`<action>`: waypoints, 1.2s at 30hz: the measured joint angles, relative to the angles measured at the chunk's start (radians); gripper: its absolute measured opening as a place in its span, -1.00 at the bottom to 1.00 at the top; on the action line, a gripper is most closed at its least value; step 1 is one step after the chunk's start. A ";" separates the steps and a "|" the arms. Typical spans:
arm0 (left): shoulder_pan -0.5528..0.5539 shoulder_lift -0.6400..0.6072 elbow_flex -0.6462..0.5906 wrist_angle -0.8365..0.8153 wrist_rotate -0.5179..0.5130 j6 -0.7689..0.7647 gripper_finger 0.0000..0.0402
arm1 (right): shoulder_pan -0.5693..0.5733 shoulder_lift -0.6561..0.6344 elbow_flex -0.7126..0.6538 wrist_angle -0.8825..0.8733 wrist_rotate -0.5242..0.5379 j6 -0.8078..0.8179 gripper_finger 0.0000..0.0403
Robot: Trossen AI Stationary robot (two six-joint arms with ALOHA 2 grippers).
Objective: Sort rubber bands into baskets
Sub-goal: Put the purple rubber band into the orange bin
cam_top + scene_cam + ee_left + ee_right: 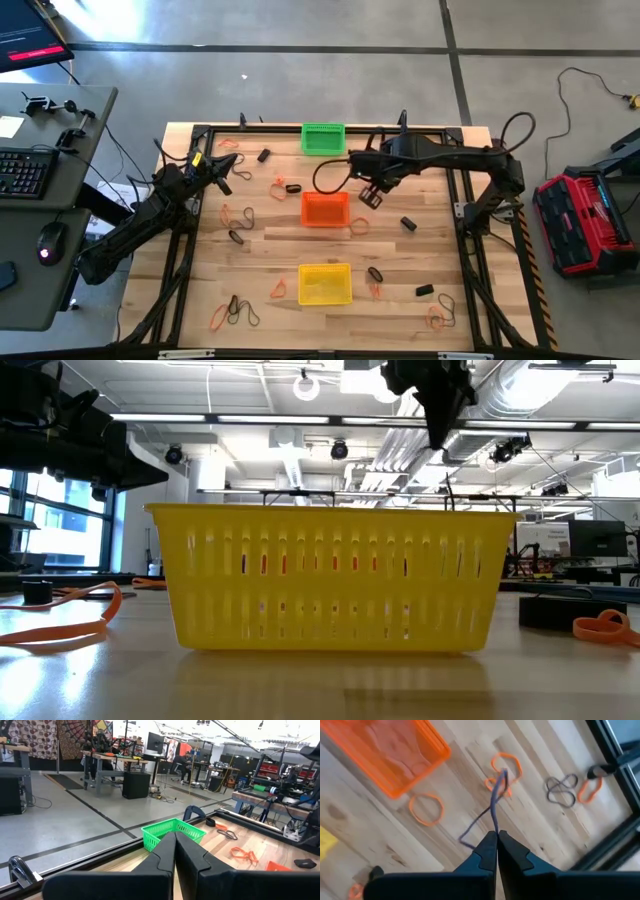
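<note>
- Pinching a thin dark rubber band (492,805) between its closed fingertips, the right gripper (371,196) hangs just beside the orange basket (325,209); the loop dangles free past the fingers.
- The hold looks small, only on one end of the loop, so the band may slip out or swing and fall on the table (270,250) beside the basket.
- The left gripper (175,851) waits at the far left of the table with fingers pressed together, holding nothing; the green basket (172,832) stands ahead of its fingers.
- The yellow basket (325,575) is well apart from both grippers.
- The surface is pale wooden planks with many bands scattered; around it is a workshop with grey floor, benches and monitors.
</note>
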 joint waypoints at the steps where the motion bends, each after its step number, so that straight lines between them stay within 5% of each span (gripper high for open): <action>1: 0.000 0.000 0.000 0.000 0.000 0.000 -1.00 | 0.003 0.000 0.005 0.017 0.000 -0.009 -1.00; 36: 0.000 0.000 0.000 0.000 0.000 0.000 -1.00 | 0.024 0.131 0.014 0.405 -0.105 -0.143 -1.00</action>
